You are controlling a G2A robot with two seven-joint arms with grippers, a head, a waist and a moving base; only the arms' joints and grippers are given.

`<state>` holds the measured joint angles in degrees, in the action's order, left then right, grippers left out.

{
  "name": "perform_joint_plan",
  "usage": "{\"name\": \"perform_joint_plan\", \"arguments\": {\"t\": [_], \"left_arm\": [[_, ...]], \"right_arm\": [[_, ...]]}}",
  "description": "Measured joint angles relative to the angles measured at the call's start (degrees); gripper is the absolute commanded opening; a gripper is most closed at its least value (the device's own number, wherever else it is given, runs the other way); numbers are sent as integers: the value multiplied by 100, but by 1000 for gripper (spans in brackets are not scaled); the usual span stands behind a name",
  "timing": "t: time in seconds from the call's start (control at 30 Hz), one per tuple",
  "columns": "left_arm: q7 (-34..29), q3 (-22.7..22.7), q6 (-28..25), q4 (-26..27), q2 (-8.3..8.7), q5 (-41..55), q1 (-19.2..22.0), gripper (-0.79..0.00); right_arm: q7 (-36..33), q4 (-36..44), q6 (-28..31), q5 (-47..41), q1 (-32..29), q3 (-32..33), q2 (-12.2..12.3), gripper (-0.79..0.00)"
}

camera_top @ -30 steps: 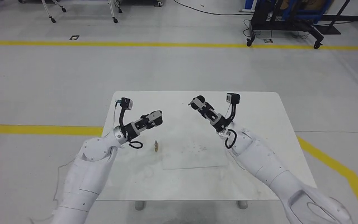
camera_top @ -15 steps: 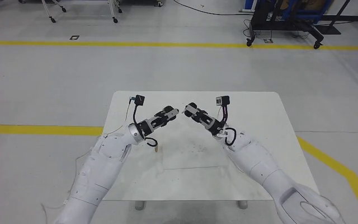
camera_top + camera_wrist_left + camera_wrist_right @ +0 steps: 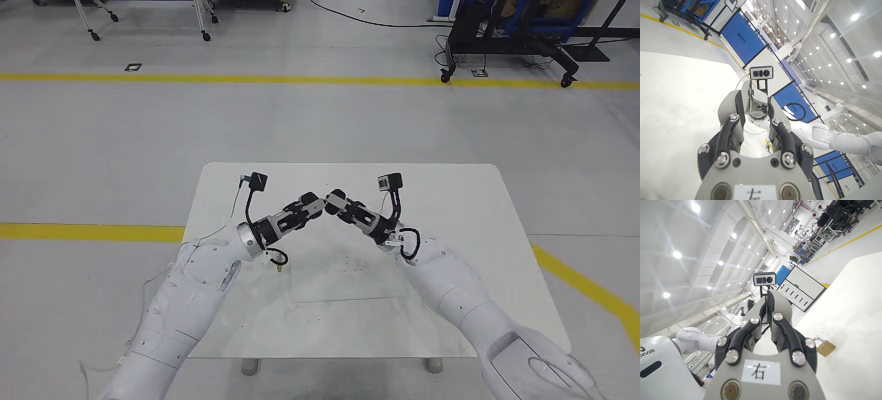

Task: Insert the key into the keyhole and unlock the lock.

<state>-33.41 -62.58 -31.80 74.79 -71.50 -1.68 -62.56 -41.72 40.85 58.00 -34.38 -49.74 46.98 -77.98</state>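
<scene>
The right gripper covers part of the lock in its own wrist view. From above, the lock is too small for us to see its keyhole.

One table bears one lock. Above it are two arms, one from each side, ending in two grippers, the left gripper and the right gripper, and each arm carries one wrist camera, two cameras in all, one on the left and one on the right. Two yellow lines cross the floor, one beyond the table and one level with it
</scene>
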Motion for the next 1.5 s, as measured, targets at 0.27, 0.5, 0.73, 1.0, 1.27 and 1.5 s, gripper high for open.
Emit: {"name": "perform_joint_plan", "arguments": {"t": [0.27,0.5,0.73,1.0,1.27,1.5], "left_arm": [[51,21,-9,21,2,-98,-10,-634],[87,42,27,21,3,-176,-15,-785],[159,72,80,19,-1,-305,-4,-785],[440,61,223,92,-2,-596,-36,-785],[513,-52,215,213,29,-738,-103,-785],[479,-267,166,345,91,-840,-195,-785]], "right_arm": [[-296,-175,0,52,-7,278,-144,-785],[-458,-266,0,142,-25,509,-244,-785],[-455,-295,0,302,-51,652,-312,-785],[-455,-289,0,425,-79,734,-355,-397],[-457,-278,0,538,-99,781,-368,0],[-456,-262,0,547,-110,873,-368,0]]}}
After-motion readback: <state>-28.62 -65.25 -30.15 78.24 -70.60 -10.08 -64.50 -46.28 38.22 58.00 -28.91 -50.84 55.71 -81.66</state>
